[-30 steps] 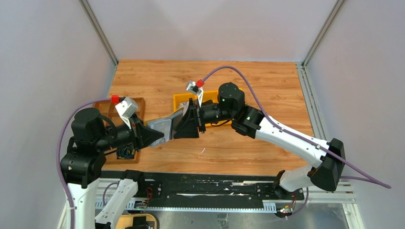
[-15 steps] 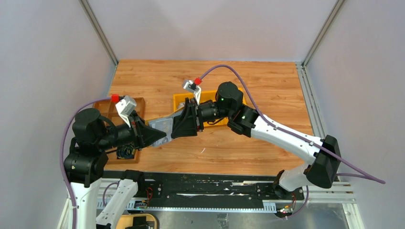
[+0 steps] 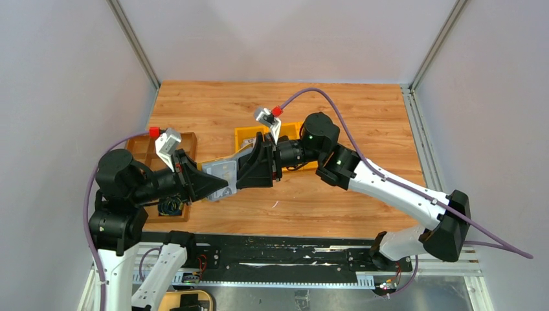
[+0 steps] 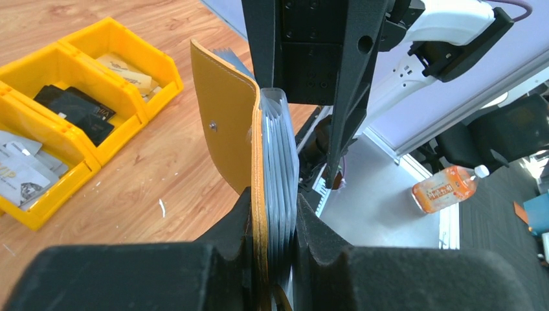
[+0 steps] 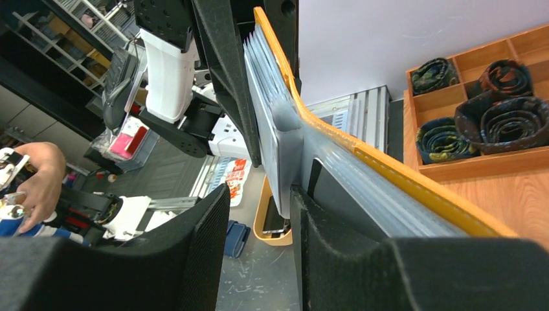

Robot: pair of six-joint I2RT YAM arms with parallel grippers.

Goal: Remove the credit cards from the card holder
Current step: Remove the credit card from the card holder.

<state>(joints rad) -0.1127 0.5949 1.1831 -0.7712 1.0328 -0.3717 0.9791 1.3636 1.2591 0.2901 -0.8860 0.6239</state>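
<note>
Top external: wooden table (image 3: 362, 116), grey walls (image 3: 278, 39), left gripper (image 3: 217, 186) tight on card holder (image 3: 220, 171), right gripper (image 3: 241, 173) ajar.

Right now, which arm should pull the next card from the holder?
Right. The left gripper is clamped on the card holder, holding it up. The right gripper sits open around the clear sleeves at the free end, so it likely only needs to pinch and pull.
</note>
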